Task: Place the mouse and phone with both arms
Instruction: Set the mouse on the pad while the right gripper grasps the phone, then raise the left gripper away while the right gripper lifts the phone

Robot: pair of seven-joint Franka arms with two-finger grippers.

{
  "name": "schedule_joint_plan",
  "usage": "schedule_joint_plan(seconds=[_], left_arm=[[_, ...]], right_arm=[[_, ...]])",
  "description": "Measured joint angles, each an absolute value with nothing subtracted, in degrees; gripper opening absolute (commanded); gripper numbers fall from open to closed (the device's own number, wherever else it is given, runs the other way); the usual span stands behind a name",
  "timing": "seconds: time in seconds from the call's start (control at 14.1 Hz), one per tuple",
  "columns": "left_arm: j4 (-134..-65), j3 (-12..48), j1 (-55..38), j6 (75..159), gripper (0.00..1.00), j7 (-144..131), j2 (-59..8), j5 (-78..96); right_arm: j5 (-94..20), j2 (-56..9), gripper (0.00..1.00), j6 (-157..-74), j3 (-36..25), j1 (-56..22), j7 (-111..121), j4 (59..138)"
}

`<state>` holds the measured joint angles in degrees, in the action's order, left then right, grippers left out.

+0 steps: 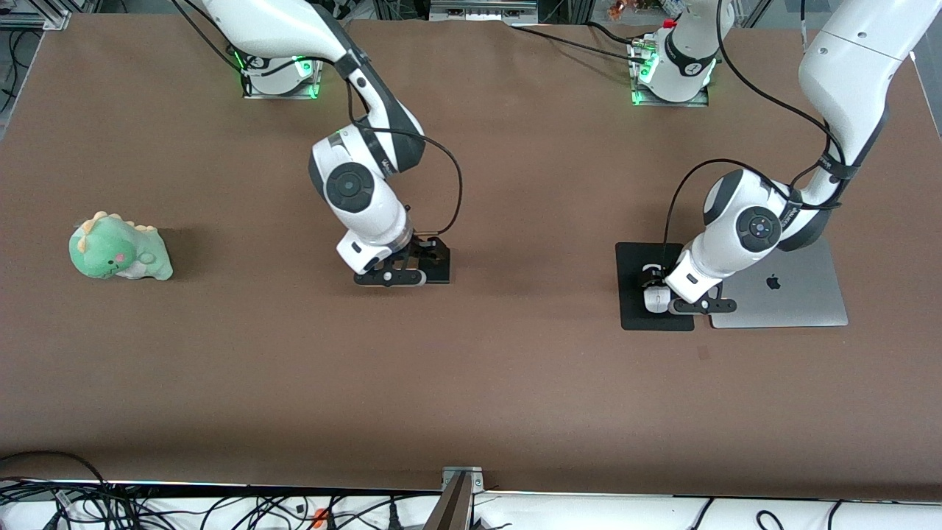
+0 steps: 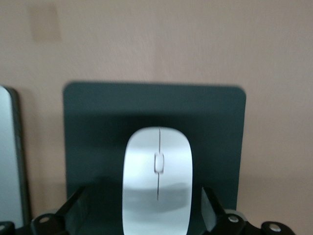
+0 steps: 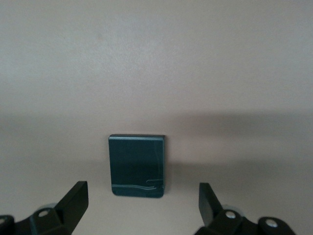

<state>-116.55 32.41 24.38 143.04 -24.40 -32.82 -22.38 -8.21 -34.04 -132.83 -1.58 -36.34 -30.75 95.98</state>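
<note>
The white mouse point(image 1: 655, 299) lies on a black mouse pad point(image 1: 634, 313) beside the laptop. My left gripper point(image 1: 664, 288) hangs low over it, open. In the left wrist view the mouse point(image 2: 157, 166) sits between the two fingers point(image 2: 213, 209), with a dark gap on each side. The black phone point(image 1: 439, 266) lies flat on the brown table near the middle. My right gripper point(image 1: 411, 266) is well above it, open. In the right wrist view the phone point(image 3: 137, 165) lies just ahead of the spread fingertips point(image 3: 74, 199), untouched.
A closed silver laptop point(image 1: 780, 293) lies next to the mouse pad, toward the left arm's end. Its edge also shows in the left wrist view as the laptop point(image 2: 9, 161). A green dinosaur plush point(image 1: 119, 248) sits toward the right arm's end.
</note>
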Motion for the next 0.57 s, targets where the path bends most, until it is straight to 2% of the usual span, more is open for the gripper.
schedule_joint_plan(seconds=[0.28,0.57], left_arm=[[-113.47,33.56,26.54,141.26,1.00,-24.24,-30.32,-22.38],[-112.13,40.21,29.61,129.65,1.00,-24.45,-21.97,-21.70]], right_arm=[[-4.50,-37.90,1.00,-136.37,-1.66,-37.10,-35.08,95.96],[-3.00,-39.78,1.00,-138.35,-1.67,-38.54,-38.48,95.90]])
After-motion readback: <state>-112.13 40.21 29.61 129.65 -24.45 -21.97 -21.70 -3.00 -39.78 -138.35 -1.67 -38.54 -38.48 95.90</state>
